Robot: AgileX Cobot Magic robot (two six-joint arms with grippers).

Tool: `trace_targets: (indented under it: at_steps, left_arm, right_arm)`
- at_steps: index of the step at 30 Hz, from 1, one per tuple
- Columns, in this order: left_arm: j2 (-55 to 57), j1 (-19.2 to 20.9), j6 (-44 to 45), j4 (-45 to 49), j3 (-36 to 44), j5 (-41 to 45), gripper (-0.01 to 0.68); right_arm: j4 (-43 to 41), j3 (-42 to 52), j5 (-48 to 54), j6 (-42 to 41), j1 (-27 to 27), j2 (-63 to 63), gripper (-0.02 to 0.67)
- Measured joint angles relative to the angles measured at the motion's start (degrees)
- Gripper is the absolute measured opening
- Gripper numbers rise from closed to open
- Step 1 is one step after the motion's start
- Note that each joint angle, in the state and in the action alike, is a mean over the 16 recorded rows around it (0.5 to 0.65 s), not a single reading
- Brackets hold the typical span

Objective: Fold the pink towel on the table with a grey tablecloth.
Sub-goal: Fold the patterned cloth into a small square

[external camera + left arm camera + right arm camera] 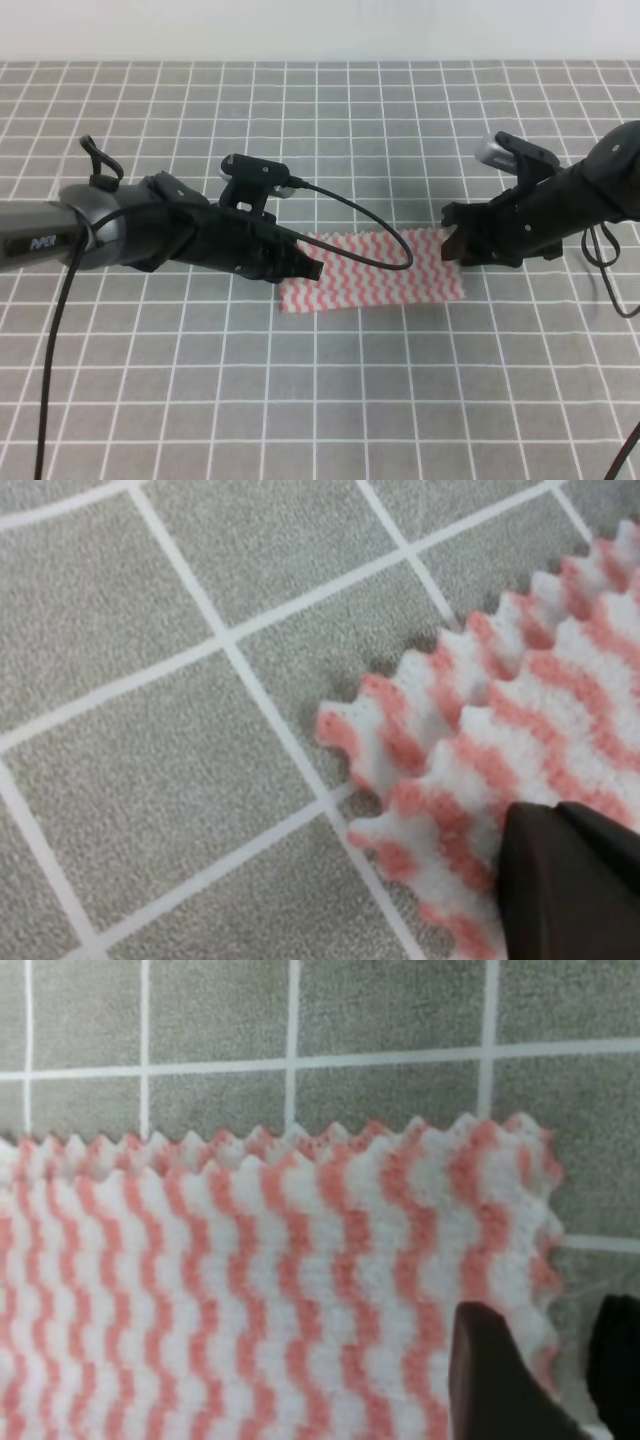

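The pink towel (375, 272) lies flat on the table with a grey tablecloth (330, 400) as a wide rectangle, in two stacked layers with zigzag edges nearly matched. My left gripper (310, 265) rests low over the towel's left end. In the left wrist view two dark fingertips show close together, sitting on the towel (520, 720) near its corner. My right gripper (452, 245) is at the towel's upper right corner. In the right wrist view its two fingers stand apart, straddling the towel's (250, 1290) right edge, which lies flat.
White grid lines cover the grey cloth all around the towel. A black cable (365, 225) from the left wrist camera loops over the towel's upper edge. The table's far edge runs along the top of the high view.
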Motion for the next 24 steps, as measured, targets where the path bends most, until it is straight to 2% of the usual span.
trace_targets:
  at_steps: [10, 24]
  left_arm:
    - [0.0, 0.0, 0.1, 0.1, 0.0, 0.0, -0.002]
    - [0.0, 0.0, 0.3, 0.1, 0.0, -0.1, -0.003]
  right_arm:
    - [1.1, 0.0, 2.1, -0.2, 0.0, 0.1, 0.192]
    - [1.8, 0.0, 2.7, -0.2, 0.0, 0.1, 0.118]
